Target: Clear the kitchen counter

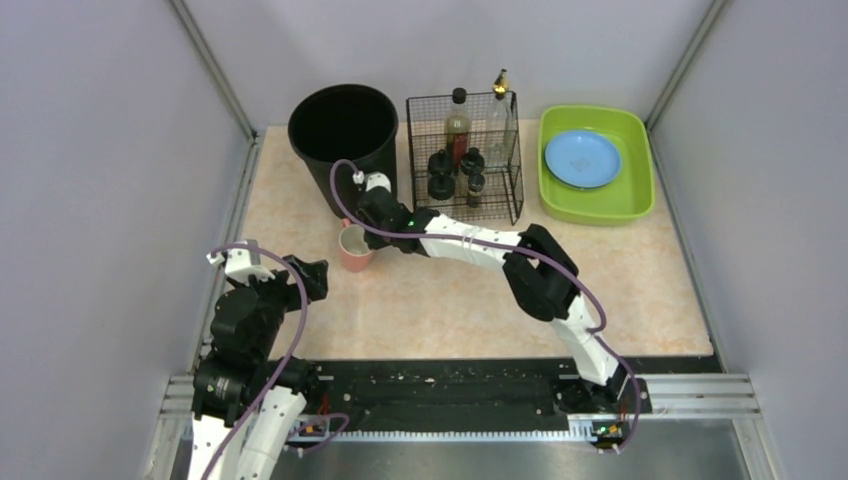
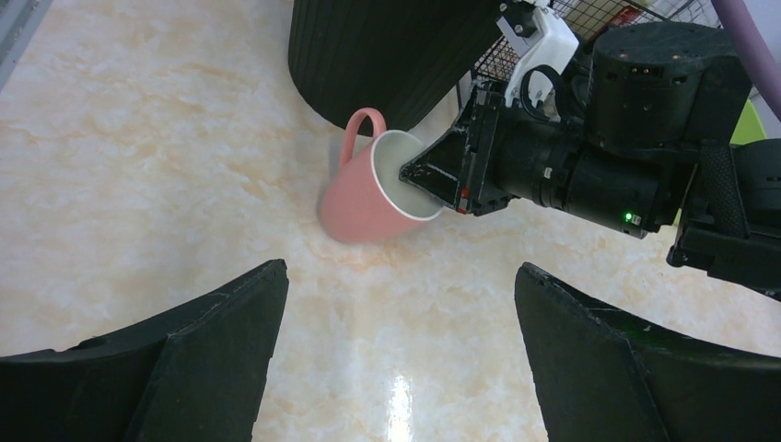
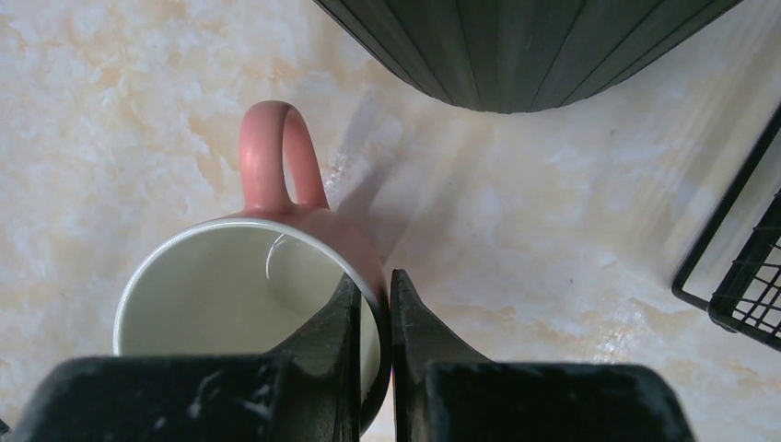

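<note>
A pink mug [image 1: 353, 248] with a white inside stands tilted on the beige kitchen counter [image 1: 450, 300], just in front of the black bin. My right gripper [image 1: 368, 232] is shut on the mug's rim: one finger is inside the cup, the other outside, seen in the right wrist view [image 3: 373, 290]. The mug [image 3: 249, 285] has its handle pointing away from the gripper. In the left wrist view the mug [image 2: 364, 198] leans with the right gripper [image 2: 428, 180] at its rim. My left gripper [image 2: 401, 276] is open and empty, a little short of the mug; it is at the left in the top view [image 1: 312, 275].
A black ribbed bin [image 1: 343, 135] stands at the back left. A black wire basket [image 1: 465, 155] with bottles and jars is beside it. A lime-green tray [image 1: 630, 160] with a blue plate [image 1: 581, 158] is at the back right. Grey walls border the counter.
</note>
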`<act>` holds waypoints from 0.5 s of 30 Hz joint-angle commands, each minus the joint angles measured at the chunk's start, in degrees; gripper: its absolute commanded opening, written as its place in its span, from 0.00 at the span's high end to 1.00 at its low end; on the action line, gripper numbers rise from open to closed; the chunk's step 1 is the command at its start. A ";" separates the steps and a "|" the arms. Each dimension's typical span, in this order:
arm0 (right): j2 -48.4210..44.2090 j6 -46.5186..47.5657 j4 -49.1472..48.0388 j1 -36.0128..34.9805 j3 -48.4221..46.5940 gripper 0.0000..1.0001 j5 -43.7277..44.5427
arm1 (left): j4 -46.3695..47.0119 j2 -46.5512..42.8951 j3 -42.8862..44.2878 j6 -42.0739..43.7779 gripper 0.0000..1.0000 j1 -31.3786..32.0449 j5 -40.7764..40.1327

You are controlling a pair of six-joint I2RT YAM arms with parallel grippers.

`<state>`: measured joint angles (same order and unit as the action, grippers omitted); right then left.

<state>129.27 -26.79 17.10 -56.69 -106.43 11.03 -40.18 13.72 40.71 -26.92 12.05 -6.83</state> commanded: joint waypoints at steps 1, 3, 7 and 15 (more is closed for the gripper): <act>-5.56 1.42 -1.37 -0.53 5.49 1.00 2.33 | 2.74 -0.21 0.13 0.56 0.02 0.16 0.59; -8.51 1.61 -2.24 -0.53 8.03 1.00 1.96 | 2.75 -0.19 0.14 0.55 0.03 0.16 0.69; -16.14 2.65 -3.22 -0.47 13.88 1.00 1.26 | 2.74 -0.19 0.15 0.55 0.03 0.16 0.68; -34.43 9.53 -1.19 -0.47 25.08 1.00 1.51 | 2.74 -0.14 0.10 0.55 0.03 0.16 0.59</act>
<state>108.77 -21.23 18.87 -56.73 -83.20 11.51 -40.16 13.72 40.71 -26.92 12.05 -6.83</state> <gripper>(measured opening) 0.074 0.975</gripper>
